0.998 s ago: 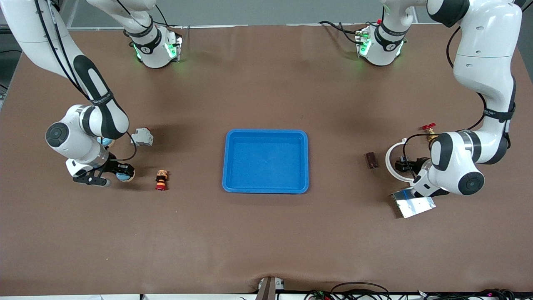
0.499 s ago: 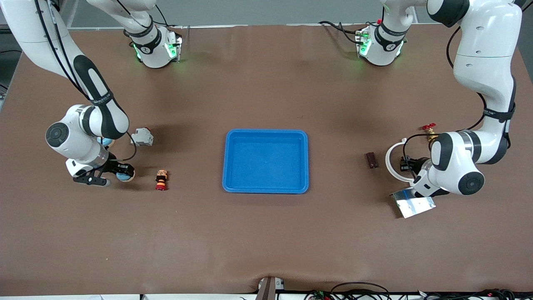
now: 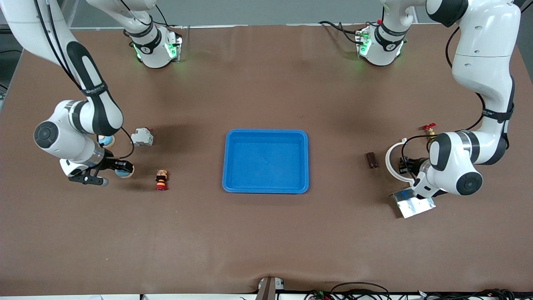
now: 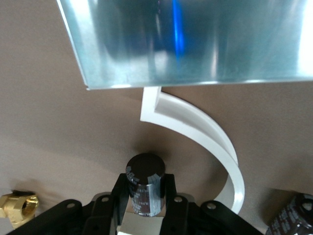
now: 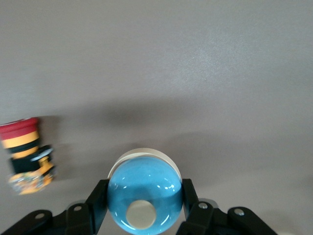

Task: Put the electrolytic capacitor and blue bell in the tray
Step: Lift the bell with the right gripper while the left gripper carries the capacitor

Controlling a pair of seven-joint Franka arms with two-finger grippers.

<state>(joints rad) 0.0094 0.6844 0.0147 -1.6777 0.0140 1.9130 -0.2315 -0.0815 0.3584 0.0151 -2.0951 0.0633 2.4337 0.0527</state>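
The bright-blue tray (image 3: pixel 266 162) lies empty at the table's middle. My right gripper (image 3: pixel 118 170) is shut on a blue bell (image 3: pixel 123 170) and holds it just above the table at the right arm's end; in the right wrist view the bell (image 5: pixel 144 193) fills the space between the fingers of the gripper (image 5: pixel 144 200). My left gripper (image 3: pixel 406 166) is low over the table at the left arm's end. In the left wrist view the gripper (image 4: pixel 145 188) is shut on a dark electrolytic capacitor (image 4: pixel 145 181).
A second blue bell (image 3: pixel 106 141), a grey-white block (image 3: pixel 142 136) and a red-yellow toy figure (image 3: pixel 161 180) lie near the right gripper. A brown component (image 3: pixel 371 160), a white curved ring (image 3: pixel 389 162), a red-handled brass valve (image 3: pixel 429 130) and a silver plate (image 3: pixel 412 204) surround the left gripper.
My right arm has risen a little with the blue bell in its gripper. My left arm has shifted only slightly.
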